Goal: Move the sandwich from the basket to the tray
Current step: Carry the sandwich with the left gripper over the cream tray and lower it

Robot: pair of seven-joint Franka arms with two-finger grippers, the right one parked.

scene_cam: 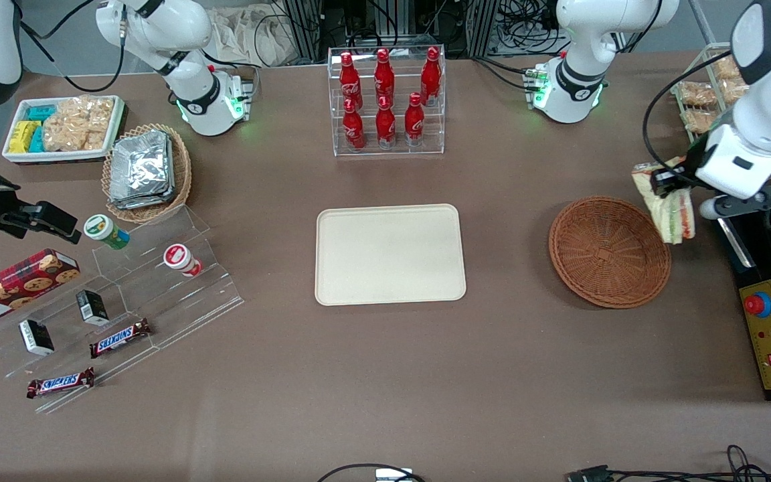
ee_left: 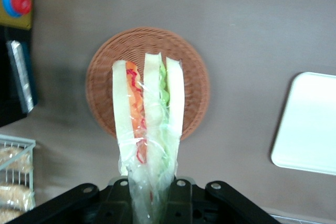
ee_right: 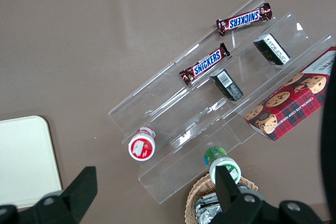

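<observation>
Carry step: next move is a sideways haul to the tray (scene_cam: 390, 254), flat cream plastic, low rim, bare, mid-desk. Basket (scene_cam: 610, 251), round brown wicker, sits empty. Pincer (scene_cam: 668, 182) is clamped on the sandwich (scene_cam: 673, 213), soft wrapped wedge hanging above the basket's edge toward the working arm's end.

Robot lab: emergency-stop box (scene_cam: 768, 345), cable tangle (scene_cam: 385, 20).

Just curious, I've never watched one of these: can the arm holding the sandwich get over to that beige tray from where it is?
Probably yes. The gripper holds the sandwich up above the basket edge, and only bare table lies between basket and tray; nothing stands on the tray.
</observation>
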